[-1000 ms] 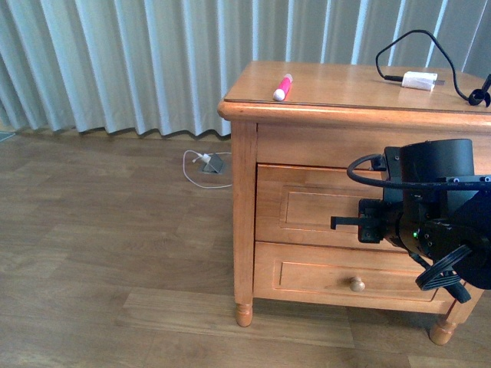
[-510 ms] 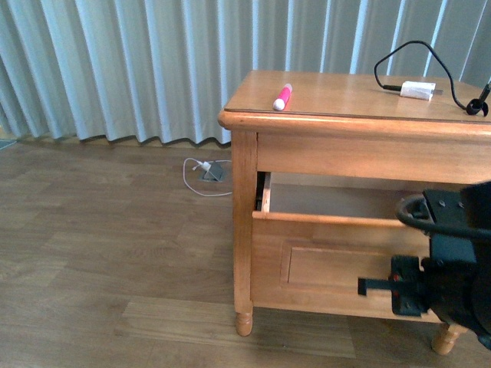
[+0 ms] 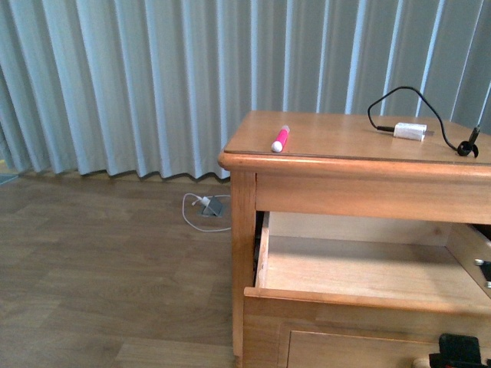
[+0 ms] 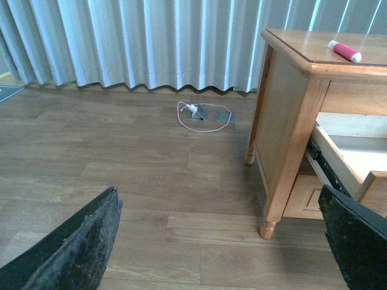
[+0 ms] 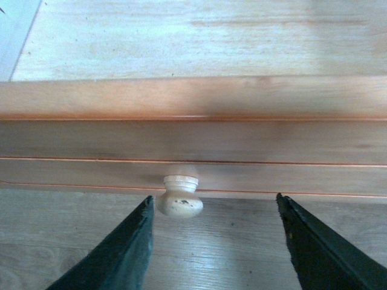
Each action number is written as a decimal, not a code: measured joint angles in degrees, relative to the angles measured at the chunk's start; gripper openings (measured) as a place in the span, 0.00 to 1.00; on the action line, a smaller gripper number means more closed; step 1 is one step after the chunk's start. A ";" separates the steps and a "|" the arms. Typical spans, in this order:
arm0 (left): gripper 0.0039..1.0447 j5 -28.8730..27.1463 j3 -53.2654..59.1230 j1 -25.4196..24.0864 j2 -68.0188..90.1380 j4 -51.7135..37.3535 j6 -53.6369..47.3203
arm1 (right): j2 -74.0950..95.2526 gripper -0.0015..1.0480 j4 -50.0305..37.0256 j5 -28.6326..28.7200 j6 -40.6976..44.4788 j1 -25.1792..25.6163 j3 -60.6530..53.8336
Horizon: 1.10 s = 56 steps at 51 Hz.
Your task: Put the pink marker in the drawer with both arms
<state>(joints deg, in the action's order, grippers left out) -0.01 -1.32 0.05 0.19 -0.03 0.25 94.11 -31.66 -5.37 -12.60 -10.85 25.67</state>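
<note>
Judging the opening step done; marker pick-up comes next.

Honey-coloured wooden drawer stands pulled well out and bare inside. The short bright pink marker lies on the cabinet's top surface near its front left corner, well apart from the white charger plug. Right arm's jaws are spread wide either side of the round wooden knob. The knob sits close to one jaw with no clear contact, so they grip nothing. Left arm's jaws are also wide apart and empty, low beside the cabinet with the marker well above them. Next move, as I read it: lift the left arm to the surface, set the jaws across the marker's barrel, close, then carry it over the open drawer.
</note>
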 joint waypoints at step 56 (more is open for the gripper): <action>0.95 0.02 0.00 0.00 0.00 0.00 0.00 | -58.64 0.92 40.13 12.55 4.00 8.90 -5.07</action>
<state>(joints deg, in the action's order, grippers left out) 0.01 -1.32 0.05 0.19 -0.03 0.25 35.46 8.47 7.18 -8.60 -1.96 20.60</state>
